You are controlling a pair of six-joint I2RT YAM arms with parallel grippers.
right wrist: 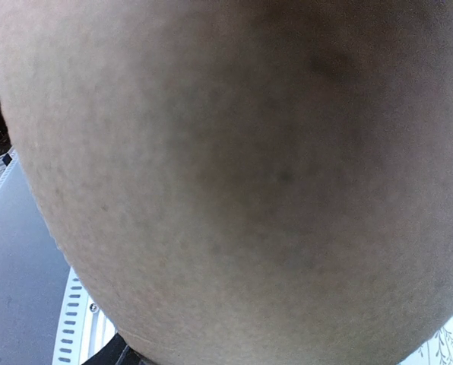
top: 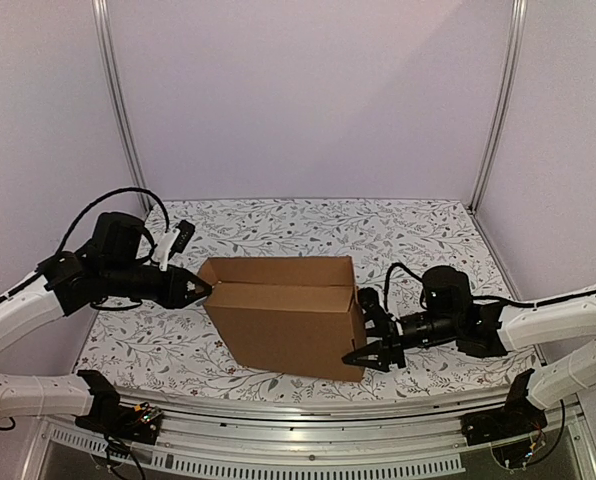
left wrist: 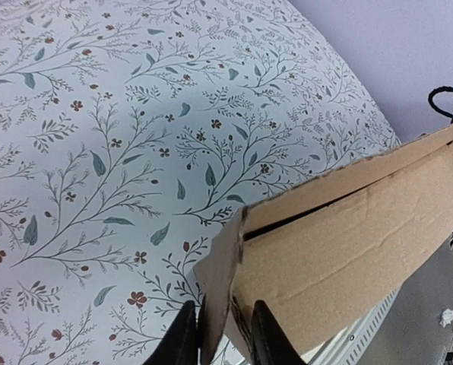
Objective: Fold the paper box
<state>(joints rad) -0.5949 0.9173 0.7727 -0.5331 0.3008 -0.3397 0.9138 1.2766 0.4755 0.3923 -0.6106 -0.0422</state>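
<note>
The paper box (top: 283, 320) is a plain brown cardboard box standing tilted at the middle of the table, its top flaps folded in. My left gripper (top: 206, 290) is at the box's left end. In the left wrist view, the left gripper (left wrist: 220, 315) is closing on the box's upright left side flap (left wrist: 219, 266), one finger on each face. My right gripper (top: 363, 328) is spread open against the box's right end, one finger high and one low. The right wrist view is filled by blurred cardboard (right wrist: 234, 175), and its fingers are almost hidden.
The table carries a floral cloth (top: 408, 230). A metal rail (top: 308, 420) runs along the near edge by the arm bases. Two frame posts (top: 118, 100) (top: 498, 100) and pale walls close in the back and sides.
</note>
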